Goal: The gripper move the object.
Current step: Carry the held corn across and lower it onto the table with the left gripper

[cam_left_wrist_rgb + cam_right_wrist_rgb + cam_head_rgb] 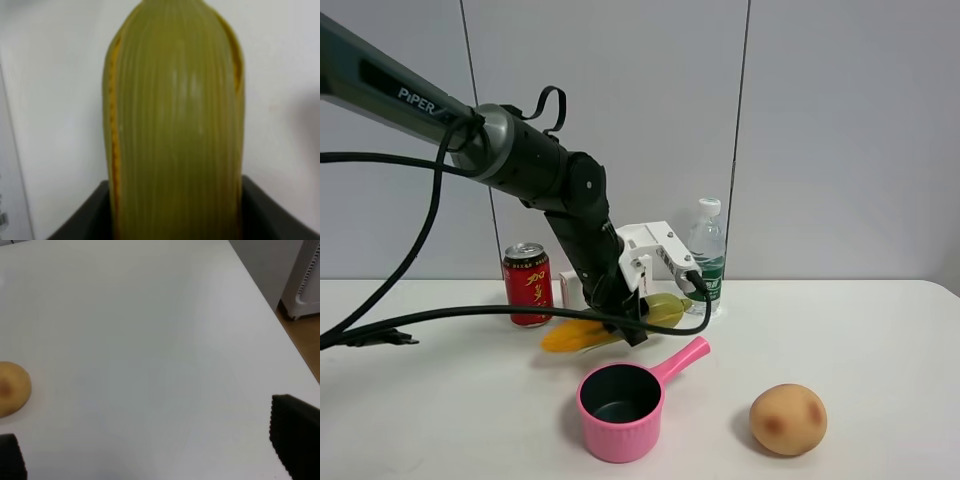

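**Corn gripped: lift slow & level**

Left gripper (637, 326) has its fingers closed on the corn cob (578, 336), husk half, just behind the pink pot (620, 412). Grip's off-centre, so raise straight up, clear of pot handle. Right gripper (152, 447): fingers apart, empty.

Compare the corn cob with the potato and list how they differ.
Shape: the corn cob is long and slim; the potato is round. Colour: the corn cob is yellow at one end and green at the other; the potato is tan with reddish spots. State: the left gripper is closed on the corn cob; the potato lies free, untouched. Both are vegetables.
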Tool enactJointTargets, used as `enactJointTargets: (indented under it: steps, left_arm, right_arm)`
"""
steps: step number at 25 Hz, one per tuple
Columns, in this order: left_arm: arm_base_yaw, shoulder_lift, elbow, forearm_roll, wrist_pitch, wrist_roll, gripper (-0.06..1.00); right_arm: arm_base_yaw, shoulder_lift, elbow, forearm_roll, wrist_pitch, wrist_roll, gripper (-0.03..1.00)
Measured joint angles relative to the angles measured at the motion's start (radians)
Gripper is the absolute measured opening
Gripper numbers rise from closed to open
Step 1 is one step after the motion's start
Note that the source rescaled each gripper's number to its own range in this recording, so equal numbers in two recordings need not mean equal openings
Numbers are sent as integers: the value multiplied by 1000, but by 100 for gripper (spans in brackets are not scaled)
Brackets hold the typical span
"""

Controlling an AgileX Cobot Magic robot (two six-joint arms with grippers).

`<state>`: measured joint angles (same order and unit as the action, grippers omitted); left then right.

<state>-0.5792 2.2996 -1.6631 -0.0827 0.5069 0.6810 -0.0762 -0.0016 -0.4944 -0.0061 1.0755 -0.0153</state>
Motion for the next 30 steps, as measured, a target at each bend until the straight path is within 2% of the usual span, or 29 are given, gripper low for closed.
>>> enactJointTargets:
  steps: [9,19,20,21,23,25,27,30]
  left_arm:
    - [0,36,-1,0,-56,3,4]
    - [0,38,-1,0,-63,3,4]
    - [0,38,-1,0,-62,3,7]
    - [0,38,-1,0,-59,3,16]
    - [0,38,-1,0,-57,-14,60]
    - [0,38,-1,0,-55,-42,86]
    - [0,38,-1,0,-55,-68,95]
    - [0,38,-1,0,-55,-77,98]
  right_arm:
    - [0,0,0,0,0,0,100]
    - [0,0,0,0,0,0,100]
    - [0,0,0,0,0,0,100]
    - [0,0,0,0,0,0,100]
    - [0,0,0,0,0,0,100]
    - [0,0,0,0,0,0,100]
    - [0,0,0,0,0,0,100]
    - [0,0,0,0,0,0,100]
